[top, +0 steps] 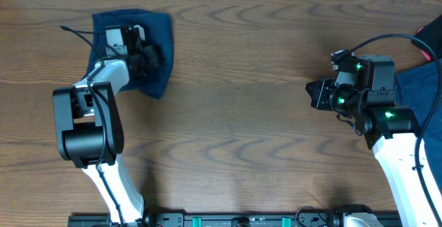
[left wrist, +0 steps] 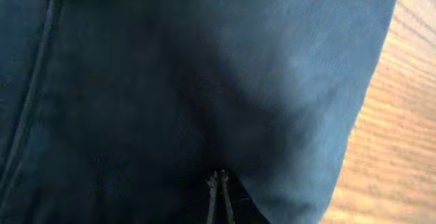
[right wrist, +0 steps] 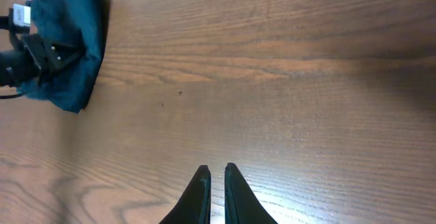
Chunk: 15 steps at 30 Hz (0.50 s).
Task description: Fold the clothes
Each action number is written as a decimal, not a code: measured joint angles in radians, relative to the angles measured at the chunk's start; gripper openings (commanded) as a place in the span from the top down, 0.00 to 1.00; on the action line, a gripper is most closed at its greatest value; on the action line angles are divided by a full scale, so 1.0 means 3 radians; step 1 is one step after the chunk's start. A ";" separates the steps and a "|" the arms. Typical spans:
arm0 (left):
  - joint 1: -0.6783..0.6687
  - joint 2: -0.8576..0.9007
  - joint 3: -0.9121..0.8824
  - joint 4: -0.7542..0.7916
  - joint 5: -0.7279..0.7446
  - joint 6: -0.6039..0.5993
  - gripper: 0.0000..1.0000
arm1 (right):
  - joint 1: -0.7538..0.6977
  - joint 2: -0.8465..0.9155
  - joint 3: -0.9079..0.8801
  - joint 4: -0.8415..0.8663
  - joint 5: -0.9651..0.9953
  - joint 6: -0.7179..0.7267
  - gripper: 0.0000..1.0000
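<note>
Wood-grain table [top: 235, 116] fills the overhead view, with both arms reaching in from its near edge.

Left arm [top: 90, 123] rises from the near edge, folds at its black elbow and bends down towards the far left corner, wrist tipped onto the cloth. Right arm [top: 400, 151] comes up along the right side and turns at the wrist, so its claw points left across the bare wood, slanting down towards the table.

Navy shorts [top: 157, 27] lie as a compact, roughly rectangular bundle directly under the left claw [top: 146, 56]. The cloth shows past the claw on its far side and on the side towards the table's middle. In the left wrist view dark fabric with a seam covers almost everything ahead of the tips, and wood shows only at the right. That claw's jaws are pressed together against the cloth; whether a fold is caught between them cannot be told.

Right claw [right wrist: 216, 190] has its jaws drawn nearly together with nothing between them. It hangs over empty wood, and the shorts lie well apart from it, far ahead and off to one side.

Behind the right claw, a second blue cloth [top: 421, 89] lies partly under that arm at the table's edge.
</note>
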 measured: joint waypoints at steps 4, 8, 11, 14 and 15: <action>0.0069 -0.0286 -0.0001 -0.0406 0.0000 0.0088 0.85 | 0.0000 0.0000 0.0000 -0.0023 0.0000 -0.0001 0.93; 0.0111 -0.0801 -0.0001 -0.0738 -0.0154 0.0179 0.83 | 0.0000 0.0001 0.0000 -0.0027 0.0000 -0.0001 0.93; 0.0118 -0.1099 0.0003 -0.0923 -0.0338 0.0276 0.83 | 0.0000 0.0003 0.0000 -0.0025 0.0000 0.0000 0.93; 0.0118 -0.1082 0.0003 -0.0913 -0.0544 0.0357 0.83 | 0.0000 0.0004 0.0000 -0.0025 0.0000 0.0000 0.93; 0.0121 -0.1029 0.0003 -0.0855 -0.0587 0.0375 0.83 | 0.0000 0.0004 0.0000 -0.0028 0.0000 0.0000 0.93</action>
